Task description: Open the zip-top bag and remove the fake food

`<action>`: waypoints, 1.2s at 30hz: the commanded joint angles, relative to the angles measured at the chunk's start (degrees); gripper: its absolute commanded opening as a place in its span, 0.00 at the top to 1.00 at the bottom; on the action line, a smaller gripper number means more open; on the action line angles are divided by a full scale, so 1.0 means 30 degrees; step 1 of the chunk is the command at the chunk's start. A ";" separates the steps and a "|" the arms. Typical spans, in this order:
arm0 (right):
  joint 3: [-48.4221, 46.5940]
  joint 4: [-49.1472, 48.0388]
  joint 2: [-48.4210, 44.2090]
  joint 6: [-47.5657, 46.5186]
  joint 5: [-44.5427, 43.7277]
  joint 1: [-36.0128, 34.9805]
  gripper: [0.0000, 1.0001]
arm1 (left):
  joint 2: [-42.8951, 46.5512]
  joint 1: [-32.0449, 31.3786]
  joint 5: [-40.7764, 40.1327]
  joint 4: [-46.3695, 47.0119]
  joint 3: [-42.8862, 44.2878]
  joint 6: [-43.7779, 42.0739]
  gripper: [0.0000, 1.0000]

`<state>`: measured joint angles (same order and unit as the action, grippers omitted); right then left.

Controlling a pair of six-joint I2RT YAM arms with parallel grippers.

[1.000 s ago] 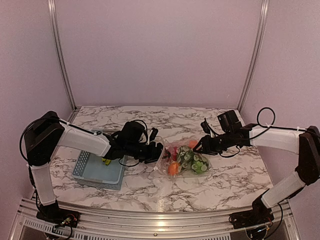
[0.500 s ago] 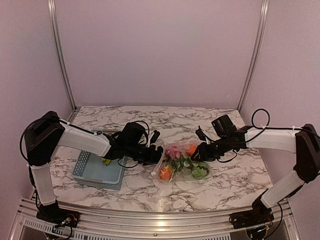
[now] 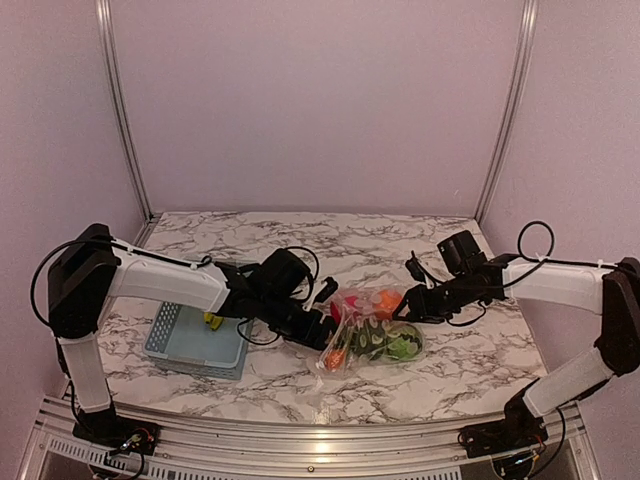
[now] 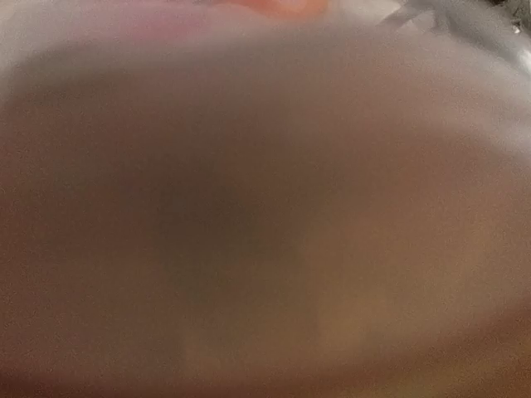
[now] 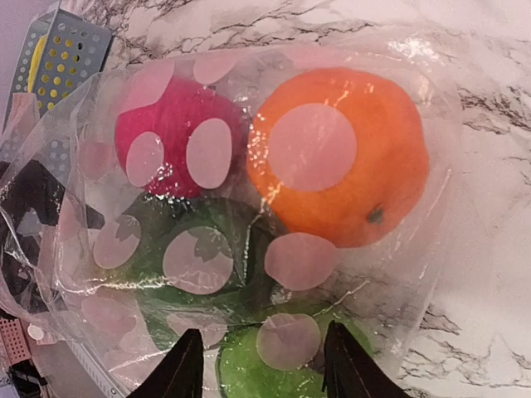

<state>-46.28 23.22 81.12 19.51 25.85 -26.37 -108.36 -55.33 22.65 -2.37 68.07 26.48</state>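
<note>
The zip-top bag (image 3: 372, 328) lies on the marble, clear and crinkled, with fake food inside. Through the plastic I see an orange (image 5: 340, 157), a red fruit (image 5: 178, 137), a dark green striped ball (image 5: 199, 257) and a light green piece (image 5: 274, 365). My right gripper (image 5: 265, 369) hovers at the bag's right end (image 3: 412, 305); its fingers stand apart over the plastic, gripping nothing. My left gripper (image 3: 322, 318) is pushed against the bag's left end. The left wrist view is a brown blur, so its fingers are hidden.
A light blue perforated basket (image 3: 190, 340) sits left of the bag and shows in the right wrist view too as the basket (image 5: 62, 58). A yellow piece (image 3: 212, 320) lies in it. Metal rails run along the table's front edge (image 3: 320, 440).
My left arm pushed forward into the bag's left end. The bag shifted and bunched toward the front. My right gripper drew back a little and its fingers spread wider.
</note>
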 commanded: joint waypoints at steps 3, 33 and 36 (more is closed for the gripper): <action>0.0213 0.1013 -0.1310 -0.0173 -0.0390 0.1306 0.45 | -0.1400 -0.0449 -0.1792 -0.3245 0.0962 -0.1380 0.25; 0.1134 -0.1061 0.0399 0.0179 -0.0602 0.1759 1.00 | 0.2886 0.0668 -0.3260 -0.4455 0.0095 -0.0816 0.76; 0.1126 -0.1032 0.0247 0.0234 -0.0779 0.1789 1.00 | 0.3782 0.0942 -0.3048 -0.5646 0.0055 -0.0727 0.75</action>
<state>-43.42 18.24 83.35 19.88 25.17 -21.50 -101.16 -53.52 13.37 -14.33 69.12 23.68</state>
